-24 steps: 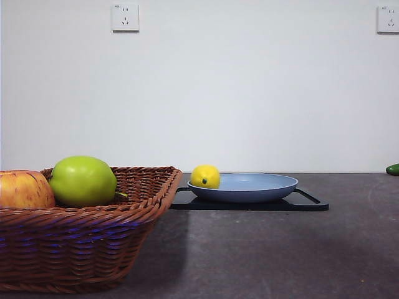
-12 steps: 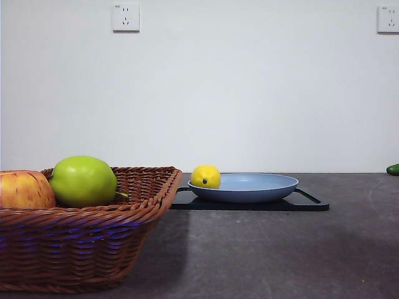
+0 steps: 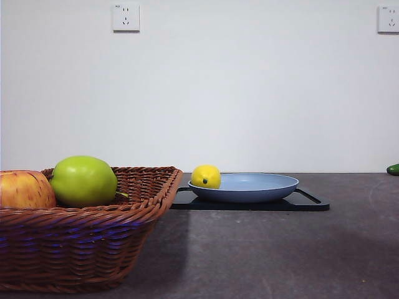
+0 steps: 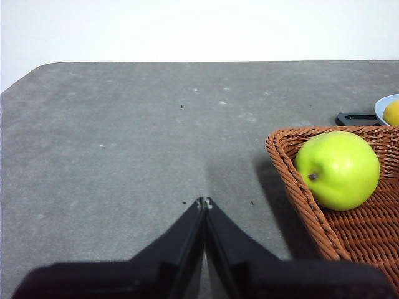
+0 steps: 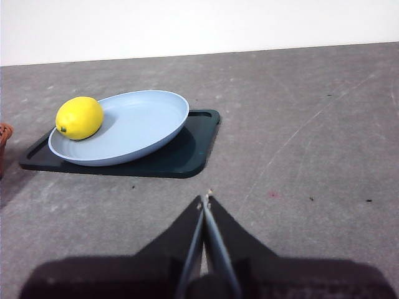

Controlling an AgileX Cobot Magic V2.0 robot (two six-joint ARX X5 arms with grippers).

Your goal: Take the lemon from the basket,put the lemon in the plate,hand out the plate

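The lemon (image 3: 206,176) lies in the light-blue plate (image 3: 255,187), at the plate's end nearest the basket; it shows in the right wrist view too (image 5: 79,117), on the plate (image 5: 137,124). The wicker basket (image 3: 81,230) stands near at the left and holds no lemon. My left gripper (image 4: 204,202) is shut and empty above bare table beside the basket (image 4: 293,180). My right gripper (image 5: 204,198) is shut and empty, apart from the plate. Neither arm shows in the front view.
The basket holds a green apple (image 3: 83,180) and a red-yellow apple (image 3: 25,189). The plate rests on a flat black tray (image 3: 305,202). A small green thing (image 3: 393,169) lies at the far right edge. Two wall sockets sit on the white wall.
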